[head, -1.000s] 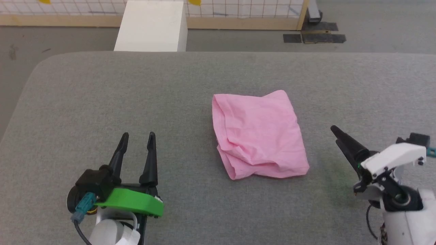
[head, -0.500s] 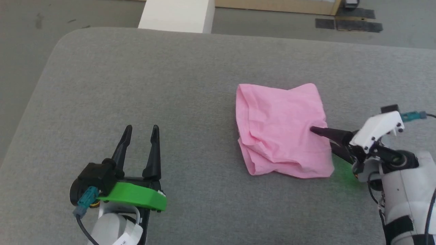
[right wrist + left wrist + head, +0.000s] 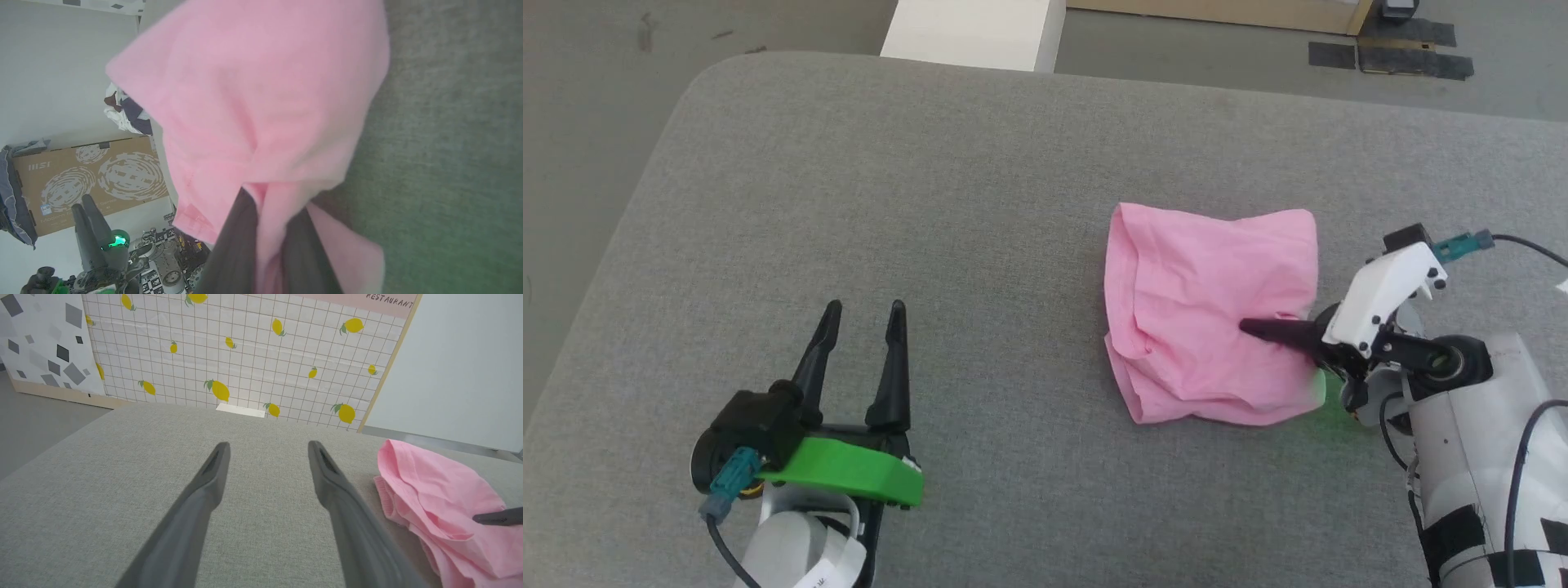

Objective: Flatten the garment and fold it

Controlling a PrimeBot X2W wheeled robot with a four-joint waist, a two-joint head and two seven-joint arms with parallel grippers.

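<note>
The garment [image 3: 1209,310] is a wrinkled pink cloth lying folded into a squarish packet on the grey padded table [image 3: 931,163], right of centre. My right gripper [image 3: 1250,328] reaches in from the right, its jaws shut on a fold at the garment's right side. In the right wrist view the pink garment [image 3: 253,102] is pinched between the two dark fingers [image 3: 233,245] of the right gripper [image 3: 269,204]. My left gripper [image 3: 864,309] rests open at the lower left, well apart from the cloth. The left wrist view has the left gripper [image 3: 268,445] open over bare table, the garment [image 3: 429,490] to its right.
A white box [image 3: 972,33] stands on the floor past the table's far edge, and black tape patches [image 3: 1388,57] mark the floor at the back right. A lemon-patterned wall [image 3: 245,355] rises behind the table. A cardboard box [image 3: 90,179] lies off to the side.
The camera has shifted. My right gripper moved left onto the garment's right side and shut on a fold of it. The left gripper has stayed open in place.
</note>
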